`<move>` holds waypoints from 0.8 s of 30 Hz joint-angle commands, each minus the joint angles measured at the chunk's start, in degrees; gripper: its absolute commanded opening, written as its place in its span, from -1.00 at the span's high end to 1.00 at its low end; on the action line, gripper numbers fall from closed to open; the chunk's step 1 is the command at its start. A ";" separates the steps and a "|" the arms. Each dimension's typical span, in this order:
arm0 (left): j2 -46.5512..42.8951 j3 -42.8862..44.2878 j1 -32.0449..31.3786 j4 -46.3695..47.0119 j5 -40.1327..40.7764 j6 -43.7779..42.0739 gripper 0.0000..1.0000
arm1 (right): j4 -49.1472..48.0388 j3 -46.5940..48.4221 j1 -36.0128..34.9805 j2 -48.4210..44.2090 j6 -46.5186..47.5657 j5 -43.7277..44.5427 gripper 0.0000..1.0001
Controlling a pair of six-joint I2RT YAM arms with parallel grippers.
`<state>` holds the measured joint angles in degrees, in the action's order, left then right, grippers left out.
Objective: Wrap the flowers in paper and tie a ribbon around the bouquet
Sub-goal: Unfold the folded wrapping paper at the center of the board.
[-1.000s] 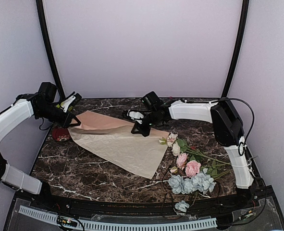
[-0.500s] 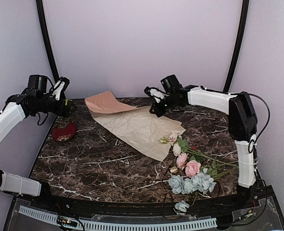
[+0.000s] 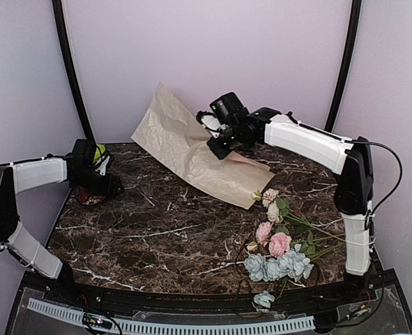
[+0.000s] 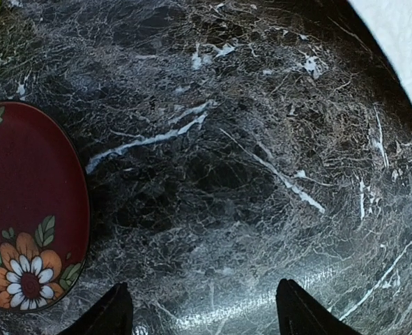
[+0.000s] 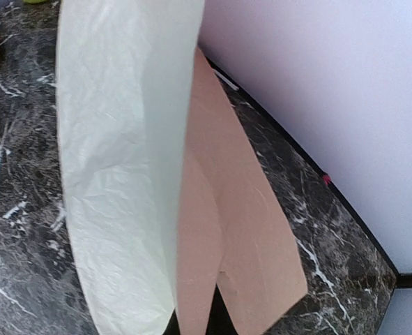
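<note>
Left claw (image 4: 202, 310) released, open, empty | right claw (image 3: 217, 144) pinching crinkled beige-peach paper sheet (image 3: 181, 136), now hoisted | pastel artificial roses (image 3: 279, 246) still unwrapped

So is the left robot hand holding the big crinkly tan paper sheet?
No, the left gripper is open and empty over the dark marble table, beside a red flowered dish.

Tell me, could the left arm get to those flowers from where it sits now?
Probably not easily. Nothing blocks the way across the table, but the open left pincer hovers by the red dish at far left; the flowers lie far right, likely a long stretch.
</note>
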<state>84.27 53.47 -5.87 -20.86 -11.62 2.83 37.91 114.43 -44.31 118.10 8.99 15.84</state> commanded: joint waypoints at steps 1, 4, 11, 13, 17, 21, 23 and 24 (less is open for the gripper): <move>1.16 3.14 1.67 0.93 1.53 4.27 -0.44 | 6.88 5.02 -7.42 8.59 -4.84 7.26 1.00; 3.88 3.80 4.21 0.16 -0.01 4.42 -0.41 | 7.84 6.96 -11.87 11.82 -8.69 6.27 1.00; 10.63 5.90 4.70 2.02 -3.29 5.35 -0.33 | 3.95 5.93 -17.30 11.61 -18.52 -4.82 1.00; 12.89 7.73 4.65 1.91 -3.62 5.38 -0.28 | 2.45 5.47 -17.45 11.57 -21.01 -9.27 1.00; 17.08 11.30 4.70 2.55 -4.01 5.05 -0.24 | -5.68 2.27 -17.53 10.33 -26.16 -23.73 1.00; 20.75 16.07 4.72 1.32 -4.24 3.84 -0.24 | -17.21 -2.34 -17.56 9.64 -34.30 -34.09 1.00; 21.76 18.76 4.81 -1.11 -2.51 2.61 -0.24 | -22.14 -4.19 -17.48 9.90 -38.34 -36.63 1.00; 21.61 19.65 5.00 -2.10 -1.67 2.08 -0.25 | -24.21 -5.53 -17.47 9.88 -39.84 -36.22 1.00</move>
<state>105.65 68.84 -1.08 -19.68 -14.70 7.27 27.49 112.46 -61.67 130.43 -20.86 -11.07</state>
